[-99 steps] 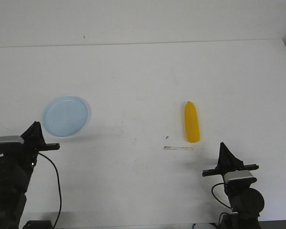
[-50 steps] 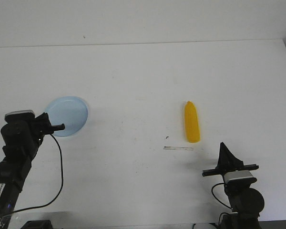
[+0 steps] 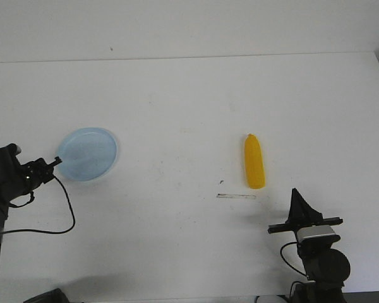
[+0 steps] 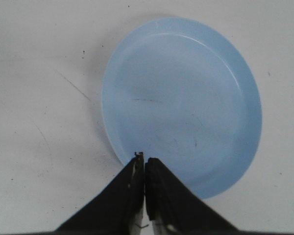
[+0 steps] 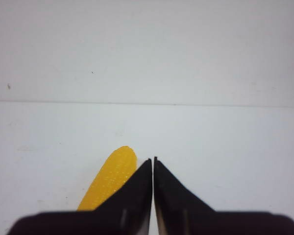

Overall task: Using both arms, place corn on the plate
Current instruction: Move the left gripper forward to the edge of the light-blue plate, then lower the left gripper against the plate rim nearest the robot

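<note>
The pale blue plate (image 3: 87, 154) lies on the white table at the left. It also shows whole in the left wrist view (image 4: 186, 103). My left gripper (image 3: 54, 161) is shut and empty, its tips near the plate but well above the table. The yellow corn (image 3: 254, 161) lies right of centre, tapered end pointing away. My right gripper (image 3: 295, 192) is shut and empty, near the table's front edge, nearer than the corn and to its right. In the right wrist view the corn (image 5: 110, 178) shows beside the closed fingertips (image 5: 153, 159).
A thin clear strip (image 3: 236, 196) lies just in front of the corn. A black cable (image 3: 66, 208) trails from the left arm over the table. The table's back edge (image 3: 189, 58) meets a white wall.
My left arm has swung out and down to the left, and its shut gripper tip is now near the plate but still well above the table. The right arm, corn and plate have not moved.
</note>
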You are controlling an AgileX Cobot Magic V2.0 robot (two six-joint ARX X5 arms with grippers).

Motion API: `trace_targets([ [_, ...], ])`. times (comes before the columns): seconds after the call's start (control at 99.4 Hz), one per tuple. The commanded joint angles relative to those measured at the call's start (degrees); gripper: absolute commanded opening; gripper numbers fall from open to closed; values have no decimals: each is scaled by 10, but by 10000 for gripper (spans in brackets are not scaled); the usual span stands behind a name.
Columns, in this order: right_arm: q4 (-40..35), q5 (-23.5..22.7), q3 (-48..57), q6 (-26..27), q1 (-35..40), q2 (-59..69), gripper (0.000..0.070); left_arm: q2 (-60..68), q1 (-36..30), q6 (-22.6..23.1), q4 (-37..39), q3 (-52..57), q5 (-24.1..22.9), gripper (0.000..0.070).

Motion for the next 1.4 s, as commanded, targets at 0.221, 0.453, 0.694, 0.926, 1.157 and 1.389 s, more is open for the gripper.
trace_targets([
  [0.221, 7, 1, -1, 6, 1, 0, 3, 94, 49, -24, -4, 9, 30, 176],
  [0.453, 7, 1, -1, 6, 1, 0, 3, 141, 42, -52, 11, 9, 30, 176],
  [0.694, 7, 1, -1, 6, 1, 0, 3, 156, 27, -70, 42, 9, 43, 176],
  [0.926, 7, 1, -1, 6, 1, 0, 3, 164, 19, -99, 70, 9, 43, 177],
  [1.157, 7, 1, -1, 6, 1, 0, 3, 168, 11, -99, 85, 9, 42, 204],
  [1.389, 7, 1, -1, 6, 1, 0, 3, 188, 6, -99, 90, 9, 42, 219],
])
